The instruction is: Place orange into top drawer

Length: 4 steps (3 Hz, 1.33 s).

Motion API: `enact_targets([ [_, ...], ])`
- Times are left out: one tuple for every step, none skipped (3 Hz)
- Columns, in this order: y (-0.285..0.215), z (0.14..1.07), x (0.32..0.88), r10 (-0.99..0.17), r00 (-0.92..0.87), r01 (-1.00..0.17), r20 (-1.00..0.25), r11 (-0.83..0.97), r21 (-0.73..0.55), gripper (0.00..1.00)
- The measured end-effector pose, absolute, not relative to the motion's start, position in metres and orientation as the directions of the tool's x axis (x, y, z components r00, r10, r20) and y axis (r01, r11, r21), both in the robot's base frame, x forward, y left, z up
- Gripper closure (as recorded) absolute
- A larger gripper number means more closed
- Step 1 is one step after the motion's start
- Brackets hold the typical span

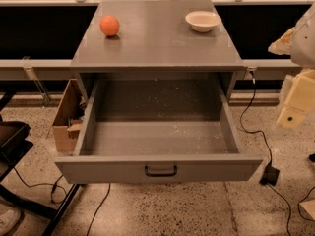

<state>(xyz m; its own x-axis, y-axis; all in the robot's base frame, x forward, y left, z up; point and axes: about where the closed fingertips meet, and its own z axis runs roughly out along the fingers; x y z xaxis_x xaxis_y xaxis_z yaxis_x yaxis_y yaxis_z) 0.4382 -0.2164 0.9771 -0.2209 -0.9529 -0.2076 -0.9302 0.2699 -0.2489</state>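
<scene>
A grey cabinet (157,48) stands in the middle of the view on a speckled stone floor (172,210), and its flat top carries two things. Below this top, the top drawer (98,170) is pulled out wide toward the camera; its floor is bare grey metal with pale dust and crumbs on it (more of them toward the back). Left of the drawer, just beside its side wall, a brown cardboard box (64,117) stands on the floor with its flaps open. At the right edge of the view the gripper (297,104) hangs in the air, a cream-coloured part, well apart from the cabinet and higher than its top; if it is open or closed I cannot tell. The white bowl (203,20) sits upright on the back right part of the top. The orange (110,25) lies on the back left part of the top, well apart from the bowl and not in the drawer. A small black handle (160,171) is at the centre of the drawer front.
</scene>
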Motion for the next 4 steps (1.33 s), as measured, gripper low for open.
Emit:
enact_targets([
  [-0.216, 0.977, 0.438, -0.953, -0.221, -0.930, -0.208, 0.270, -0.249, 0.00],
  [-0.211, 0.970, 0.447, -0.946, -0.197, -0.929, -0.257, 0.264, -0.258, 0.00],
  [-0.186, 0.956, 0.482, -0.902, -0.130, -0.920, -0.412, 0.264, -0.288, 0.00],
  [-0.144, 0.967, 0.548, -0.788, -0.035, -0.892, -0.615, 0.302, -0.336, 0.00],
])
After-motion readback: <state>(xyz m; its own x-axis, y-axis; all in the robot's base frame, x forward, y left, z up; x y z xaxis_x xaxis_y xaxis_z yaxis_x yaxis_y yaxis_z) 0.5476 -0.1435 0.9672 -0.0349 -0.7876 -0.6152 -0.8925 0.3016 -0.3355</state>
